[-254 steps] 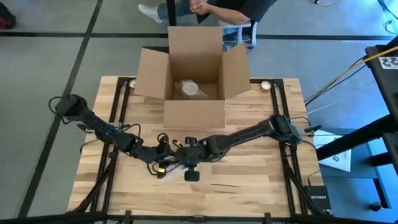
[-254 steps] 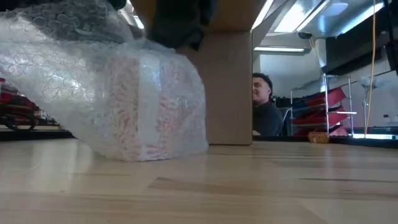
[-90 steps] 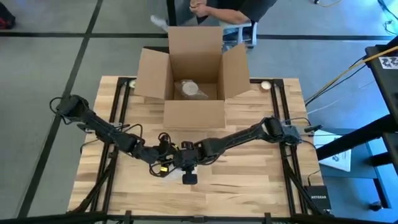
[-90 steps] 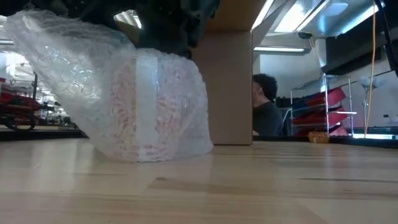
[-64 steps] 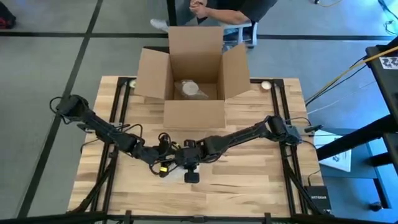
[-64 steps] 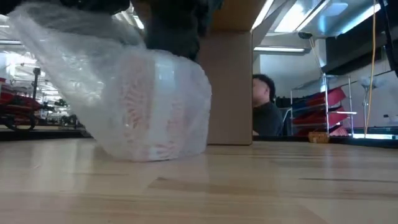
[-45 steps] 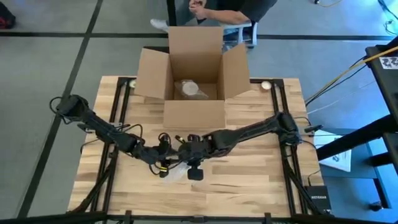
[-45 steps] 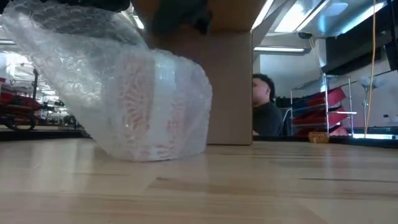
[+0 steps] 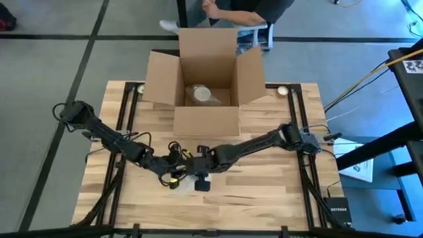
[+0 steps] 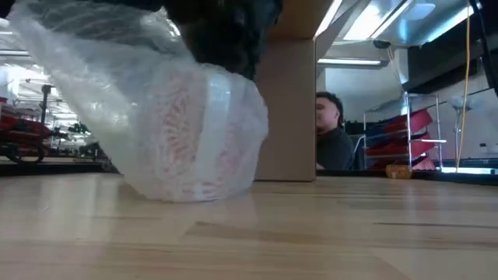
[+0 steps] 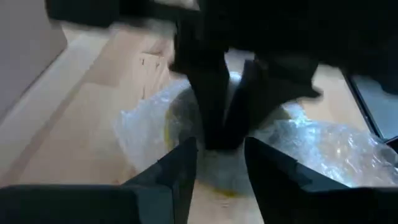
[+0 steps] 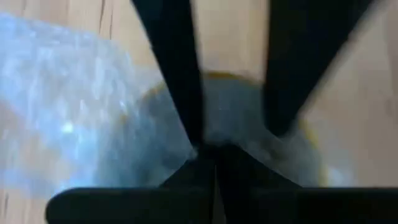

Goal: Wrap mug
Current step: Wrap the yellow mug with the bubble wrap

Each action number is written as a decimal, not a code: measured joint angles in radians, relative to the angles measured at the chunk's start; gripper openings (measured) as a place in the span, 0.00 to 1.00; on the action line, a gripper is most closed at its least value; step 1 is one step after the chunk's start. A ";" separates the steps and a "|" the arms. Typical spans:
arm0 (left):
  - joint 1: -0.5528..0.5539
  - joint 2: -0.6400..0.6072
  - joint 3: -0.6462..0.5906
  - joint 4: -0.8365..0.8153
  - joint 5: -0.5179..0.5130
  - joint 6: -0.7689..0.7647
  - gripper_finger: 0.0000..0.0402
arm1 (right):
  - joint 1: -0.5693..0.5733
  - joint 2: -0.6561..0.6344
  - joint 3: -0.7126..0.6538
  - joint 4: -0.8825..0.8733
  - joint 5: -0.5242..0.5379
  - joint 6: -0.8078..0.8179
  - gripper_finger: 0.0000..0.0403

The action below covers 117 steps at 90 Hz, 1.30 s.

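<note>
Low view first: the mug (image 10: 198, 136), a pale shape with a reddish pattern, sits on the desk (image 10: 327, 233) inside a loose cloud of bubble wrap (image 10: 93, 85), and a dark mass of robot has come down onto its top right shoulder. Several seconds back that mass was higher and the wrap puffed up more squarely; now the film is pressed down and the bundle looks rounder and a touch further right.

From above, the two arms meet at the middle of the desk, in front of the open cardboard box (image 9: 206, 73) (a person sits just behind it, busy with something else). The right tool (image 9: 200, 177) has swung back in over the bundle after lifting away slightly, while the left tool (image 9: 173, 173) has stayed beside it.

The right wrist view shows the right tool's fingers (image 12: 177, 68) closed together and pressing down on the wrap over the mug, with the left tool's spread fingers coming in from the top; whether they actually bite yet I cannot tell. The left wrist view shows the left tool's fingers (image 11: 177, 177) apart, with wrap and the other tool between and beyond them, holding nothing that I can make out.

My reading: the wrap is being tucked into the mug's mouth, and the sheet on the left side is loose, so the wrapping is only partly done.
</note>
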<state>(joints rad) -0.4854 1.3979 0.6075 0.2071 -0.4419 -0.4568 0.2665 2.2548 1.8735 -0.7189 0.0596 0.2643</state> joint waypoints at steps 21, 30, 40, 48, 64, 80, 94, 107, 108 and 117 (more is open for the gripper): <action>-0.001 0.000 0.000 -0.007 -0.002 0.002 0.31 | 0.000 -0.050 -0.010 -0.001 -0.027 0.001 0.00; -0.001 0.000 0.000 -0.009 -0.006 0.003 0.31 | 0.000 -0.109 -0.011 -0.013 -0.043 0.004 0.00; -0.001 0.000 0.000 -0.011 -0.006 0.002 0.31 | 0.002 -0.163 -0.007 -0.016 -0.092 0.004 0.00; -0.001 0.000 0.000 -0.010 -0.005 0.003 0.31 | 0.003 -0.164 -0.008 -0.001 -0.155 0.005 0.00; 0.000 0.000 0.000 -0.009 -0.005 0.001 0.31 | 0.011 -0.113 -0.008 0.043 -0.174 0.005 0.00; 0.000 0.000 0.000 -0.007 -0.002 -0.005 0.31 | 0.007 -0.053 -0.007 0.011 -0.114 0.014 0.00; 0.000 0.000 0.000 -0.004 -0.001 -0.003 0.31 | 0.007 -0.030 -0.005 0.019 -0.086 0.009 0.00; -0.001 0.000 -0.001 0.010 -0.002 0.000 0.31 | 0.008 -0.029 -0.005 0.019 -0.032 -0.001 0.00; -0.002 0.000 -0.001 0.011 -0.002 -0.001 0.31 | 0.008 -0.029 -0.005 0.019 -0.028 -0.001 0.00; -0.004 0.000 -0.002 0.010 0.000 0.001 0.31 | 0.008 -0.028 -0.005 0.019 -0.001 -0.001 0.00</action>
<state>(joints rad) -0.4894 1.3979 0.6060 0.2169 -0.4424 -0.4559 0.2745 2.2272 1.8683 -0.6995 0.0582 0.2637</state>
